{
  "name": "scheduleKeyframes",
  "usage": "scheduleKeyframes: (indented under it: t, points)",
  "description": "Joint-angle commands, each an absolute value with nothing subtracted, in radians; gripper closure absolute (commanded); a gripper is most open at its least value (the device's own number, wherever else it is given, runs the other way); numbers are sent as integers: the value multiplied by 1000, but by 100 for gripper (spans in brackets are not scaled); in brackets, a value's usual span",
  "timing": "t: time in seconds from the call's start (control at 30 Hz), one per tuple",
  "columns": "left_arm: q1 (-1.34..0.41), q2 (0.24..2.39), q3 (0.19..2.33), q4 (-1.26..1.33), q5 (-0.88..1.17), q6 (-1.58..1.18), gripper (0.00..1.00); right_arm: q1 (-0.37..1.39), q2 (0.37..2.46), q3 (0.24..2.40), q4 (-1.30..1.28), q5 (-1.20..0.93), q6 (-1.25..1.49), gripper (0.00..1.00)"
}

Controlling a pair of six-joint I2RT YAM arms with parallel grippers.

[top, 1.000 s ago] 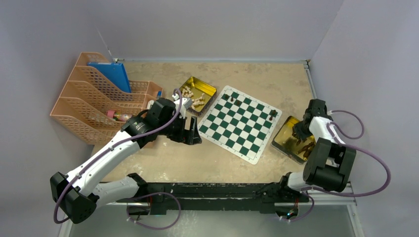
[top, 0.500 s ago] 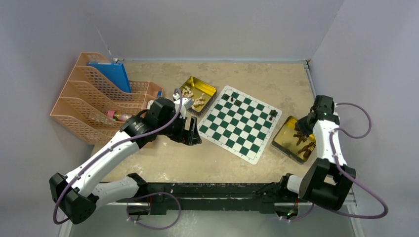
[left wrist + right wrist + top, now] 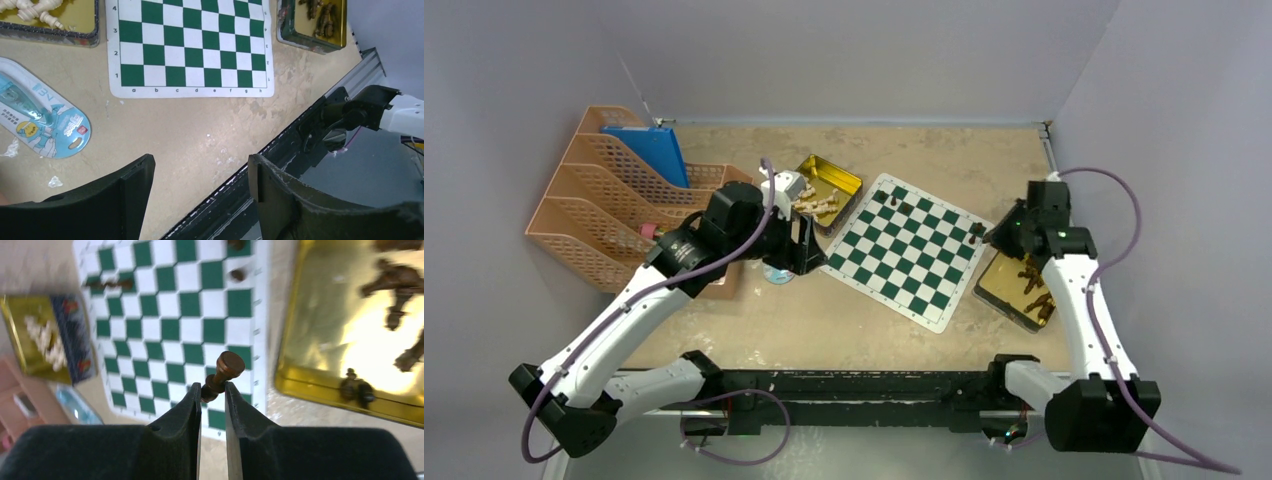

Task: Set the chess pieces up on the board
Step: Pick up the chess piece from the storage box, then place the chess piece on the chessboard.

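The green-and-white board (image 3: 902,252) lies at mid-table, with five dark brown chess pieces standing on it, two at its right edge (image 3: 976,232). My right gripper (image 3: 212,387) is shut on a dark brown piece (image 3: 226,371), which sticks out past the fingertips above the board's (image 3: 170,330) right border. In the top view that gripper (image 3: 994,236) hangs between the board and the gold tin (image 3: 1014,292) of dark pieces. My left gripper (image 3: 200,165) is open and holds nothing. It hovers left of the board, near the tin (image 3: 832,180) of pale pieces.
An orange file rack (image 3: 614,215) with a blue folder (image 3: 652,150) fills the left side. A blue blister pack (image 3: 42,122) lies on the table under my left arm. Grey walls close in the back and the right.
My right gripper rose out of the gold tin and swung left to the board's edge, carrying the dark piece. My left arm pulled back, uncovering the blue pack, and its jaws narrowed a little.
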State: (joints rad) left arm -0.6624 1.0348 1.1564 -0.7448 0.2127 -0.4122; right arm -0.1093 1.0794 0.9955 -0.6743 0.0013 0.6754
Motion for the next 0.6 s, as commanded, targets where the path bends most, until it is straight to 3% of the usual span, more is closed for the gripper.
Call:
scheduleKeyframes:
  t: [0.0,0.1,0.23,0.57]
  points:
    - [-662,1084,1216,-752,265,-488,33,80,1054,1028,-611,-34,716,87]
    - [-623,1160,1235,-789,352,-531,38,166,1056,1015,-538,-87,710,87]
    - [-474,1225,1222,-726,613,-601,45,286,1056,992,-427,-127,691,88]
    - [-364,1369,1283,-500,847,-777,42,671,1128,994,-211,-172,643,87]
